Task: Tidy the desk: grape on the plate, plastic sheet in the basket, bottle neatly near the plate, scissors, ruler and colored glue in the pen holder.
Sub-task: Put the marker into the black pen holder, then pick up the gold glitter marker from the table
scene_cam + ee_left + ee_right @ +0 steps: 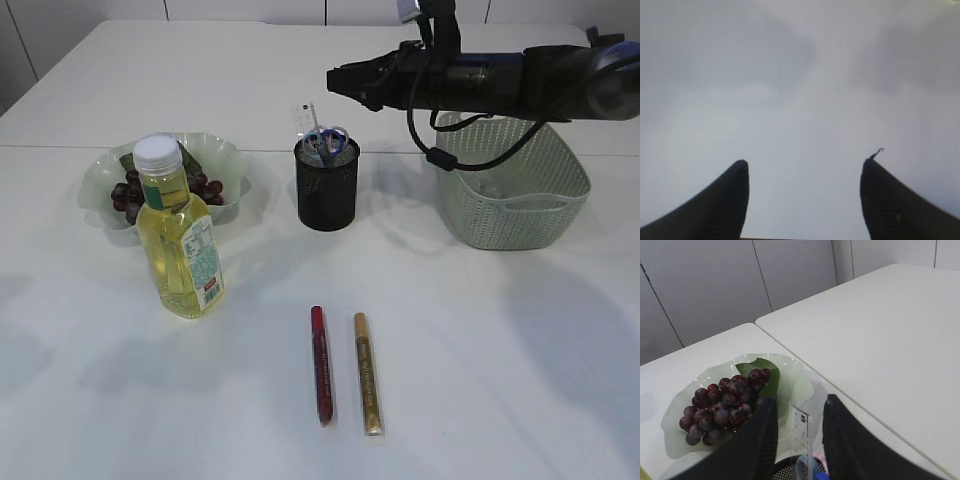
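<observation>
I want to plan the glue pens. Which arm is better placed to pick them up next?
Probably the left. Its hand is open and empty over bare table, while the right hand is high above the pen holder, far from the red and gold glue pens.

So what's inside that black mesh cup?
Inside the black mesh pen holder: blue-handled scissors and a clear plastic ruler, tops poking out. Their lower parts are hidden by the mesh.

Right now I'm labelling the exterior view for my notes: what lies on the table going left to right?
Plate of grapes → bottle → red glue pen → gold glue pen → basket. The pen holder overlaps the red pen's span, so I leave it out.
</observation>
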### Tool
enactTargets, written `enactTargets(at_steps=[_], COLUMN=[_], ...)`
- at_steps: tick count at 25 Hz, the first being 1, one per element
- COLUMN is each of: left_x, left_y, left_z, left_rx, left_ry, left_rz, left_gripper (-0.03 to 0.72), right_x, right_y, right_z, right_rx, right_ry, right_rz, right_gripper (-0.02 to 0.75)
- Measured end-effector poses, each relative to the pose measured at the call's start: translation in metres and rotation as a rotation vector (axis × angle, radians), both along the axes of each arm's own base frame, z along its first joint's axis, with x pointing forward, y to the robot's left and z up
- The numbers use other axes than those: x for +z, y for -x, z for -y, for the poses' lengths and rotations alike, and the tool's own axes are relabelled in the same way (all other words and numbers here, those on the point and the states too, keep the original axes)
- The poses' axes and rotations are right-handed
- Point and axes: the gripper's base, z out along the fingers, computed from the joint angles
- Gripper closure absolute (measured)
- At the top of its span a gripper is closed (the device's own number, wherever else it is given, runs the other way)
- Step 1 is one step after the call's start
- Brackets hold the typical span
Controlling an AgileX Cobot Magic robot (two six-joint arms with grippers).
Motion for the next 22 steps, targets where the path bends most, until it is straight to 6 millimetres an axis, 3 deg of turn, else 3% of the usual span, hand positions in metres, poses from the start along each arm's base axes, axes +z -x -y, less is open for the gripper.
enactTargets(at_steps=[4,7,12,18,22], left_x=[0.0,0.0,0.0,0.0,0.0], left_y=[0.001,0.002,0.002,0.002,0.002], left_z=[0.0,0.0,0.0,0.0,0.0], left_rx=[0.0,0.001,0.001,0.001,0.001], left_ry=[-0.002,-0.003,-0.004,-0.004,-0.004], left_rz=[-0.01,-0.018,-0.022,-0.024,-0.022], left_gripper=[0.183,0.183,0.183,0.183,0.189], right_x=[0.018,0.056,0.119,0.138,0.14], right_y=[0.006,0.023,0.072,0.118,0.135], right_z=[0.003,0.01,0.022,0.028,0.007], right_rx=[-0.028,-0.073,-0.115,-0.211,-0.338], right_ry=[0.073,0.149,0.256,0.408,0.477], right_rz=[-0.077,-0.21,-0.45,-0.791,-0.872], right_gripper=[0.475,0.475,0.475,0.475,0.474])
